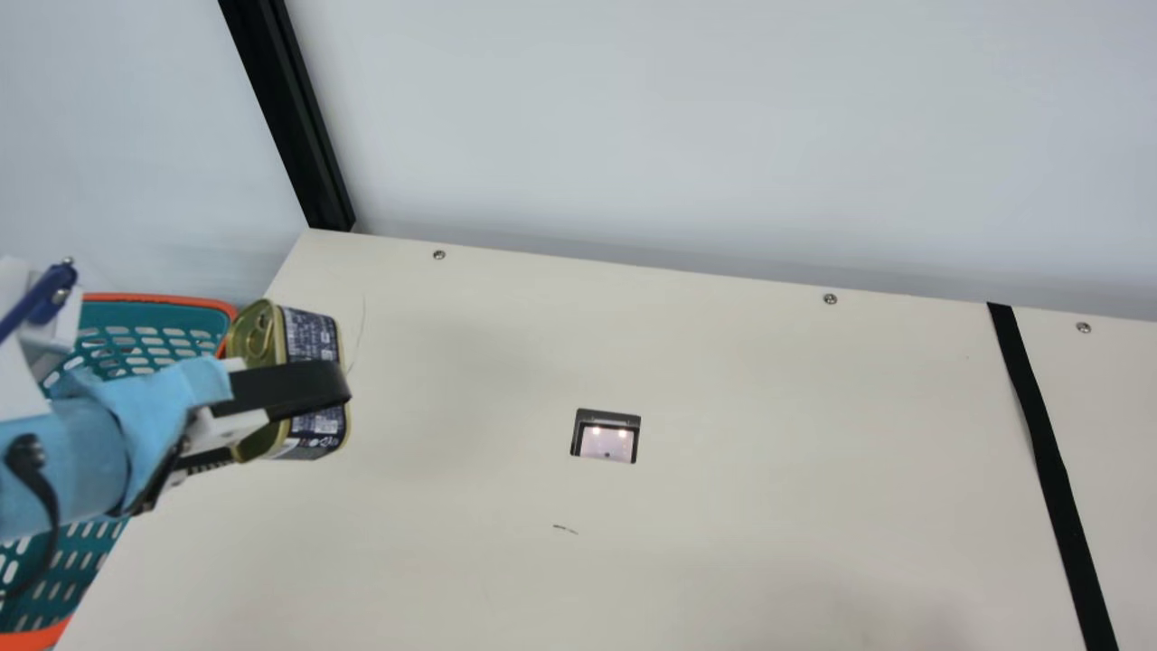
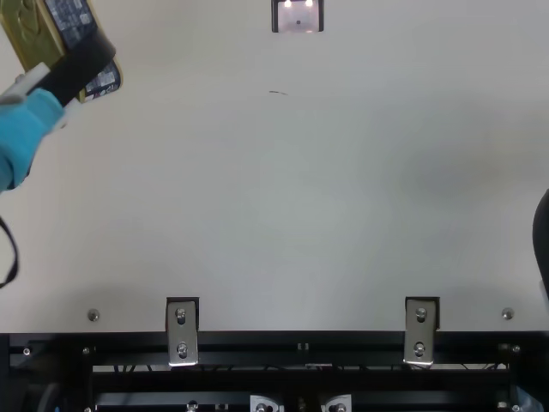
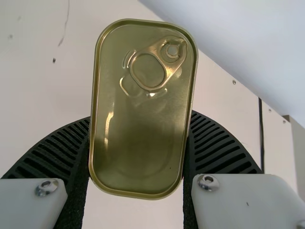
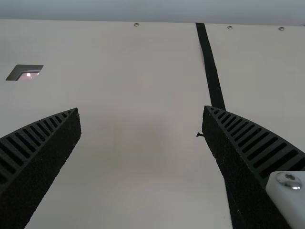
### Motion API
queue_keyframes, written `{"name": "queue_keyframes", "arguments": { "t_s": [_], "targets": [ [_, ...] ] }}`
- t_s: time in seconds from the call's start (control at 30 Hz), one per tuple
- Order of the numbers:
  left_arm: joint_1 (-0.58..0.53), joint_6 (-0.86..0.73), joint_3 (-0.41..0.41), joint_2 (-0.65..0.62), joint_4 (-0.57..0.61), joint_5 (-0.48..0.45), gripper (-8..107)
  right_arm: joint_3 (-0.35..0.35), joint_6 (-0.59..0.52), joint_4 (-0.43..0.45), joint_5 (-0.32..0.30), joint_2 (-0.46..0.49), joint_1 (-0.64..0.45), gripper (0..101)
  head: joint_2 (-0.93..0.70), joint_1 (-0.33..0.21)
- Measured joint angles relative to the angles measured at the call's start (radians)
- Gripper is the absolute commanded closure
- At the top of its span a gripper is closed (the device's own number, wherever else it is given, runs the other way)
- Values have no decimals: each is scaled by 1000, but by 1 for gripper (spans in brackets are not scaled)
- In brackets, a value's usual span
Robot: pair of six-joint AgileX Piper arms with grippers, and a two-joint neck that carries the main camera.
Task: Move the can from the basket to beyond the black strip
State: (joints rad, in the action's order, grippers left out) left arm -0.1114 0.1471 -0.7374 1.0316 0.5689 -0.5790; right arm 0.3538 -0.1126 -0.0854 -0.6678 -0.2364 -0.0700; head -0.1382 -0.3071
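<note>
In the main view my left gripper is shut on the can, which has a gold lid and dark printed side, held at the right side of the teal basket. The top view has the can at its upper left corner in my left gripper. Seen in the left wrist view, the can is squeezed between both ribbed fingers of my left gripper, ring-pull lid facing the camera. A black part of my right gripper edges into the top view; my right gripper stands open, nothing between its fingers.
The black strip crosses the cream table on the right, with bare table on both sides of it. A square cutout is near the middle. A pale wall and black post stand behind.
</note>
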Motion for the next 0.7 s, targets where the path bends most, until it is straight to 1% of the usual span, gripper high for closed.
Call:
{"name": "queue_keyframes", "arguments": {
  "t_s": [0.13, 0.33, 0.5, 0.7],
  "targets": [
    [-83, -12, 42, 9, -42, 147, 89, 0, 0, 0, 0, 0, 0, 0, 0, 0],
    [-216, -25, 83, 78, -78, 353, 89, 0, 0, 0, 0, 0, 0, 0, 0, 0],
    [-319, -36, 86, 171, -101, 527, 89, 0, 0, 0, 0, 0, 0, 0, 0, 0],
    [-416, -66, 58, 310, -110, 707, 89, 0, 0, 0, 0, 0, 0, 0, 0, 5]
  ]
}}
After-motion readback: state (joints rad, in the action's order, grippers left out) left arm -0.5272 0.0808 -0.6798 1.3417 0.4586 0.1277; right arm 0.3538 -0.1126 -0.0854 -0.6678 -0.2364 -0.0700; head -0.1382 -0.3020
